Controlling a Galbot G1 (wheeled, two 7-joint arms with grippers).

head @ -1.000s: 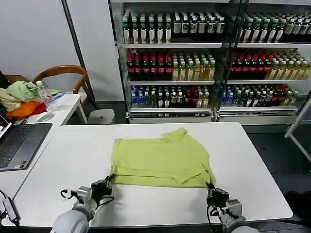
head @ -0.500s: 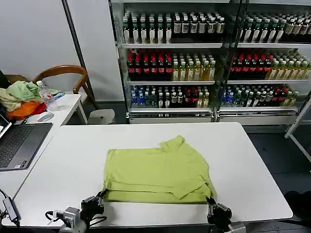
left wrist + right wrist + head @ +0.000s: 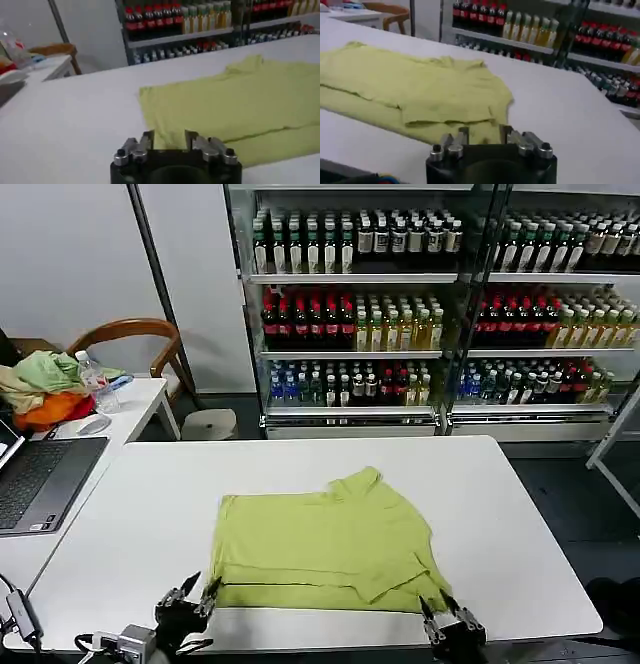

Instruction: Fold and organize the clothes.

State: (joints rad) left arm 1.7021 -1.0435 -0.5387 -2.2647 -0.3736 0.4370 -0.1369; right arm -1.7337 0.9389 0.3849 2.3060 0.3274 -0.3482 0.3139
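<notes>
The lime yellow-green T-shirt (image 3: pixel 325 534) lies flat on the white table (image 3: pixel 140 514), its lower part folded up over itself and a sleeve sticking out at the far side. My left gripper (image 3: pixel 187 604) is open at the near left corner of the shirt's hem. My right gripper (image 3: pixel 450 621) is open at the near right corner. In the left wrist view the shirt (image 3: pixel 240 100) spreads out beyond the open left gripper (image 3: pixel 169 140), nothing pinched. In the right wrist view the right gripper (image 3: pixel 484 134) stands open just short of the folded edge of the shirt (image 3: pixel 410 80).
A side table at the left holds a laptop (image 3: pixel 40 479), a water bottle (image 3: pixel 92 379) and a heap of pale green and orange garments (image 3: pixel 40 389). A wooden chair (image 3: pixel 130 334) and glass-fronted drink coolers (image 3: pixel 430 304) stand behind.
Both grippers dragged the shirt's near hem toward the table's front edge, then opened and let it go. The shirt now lies still, nearer to me.
</notes>
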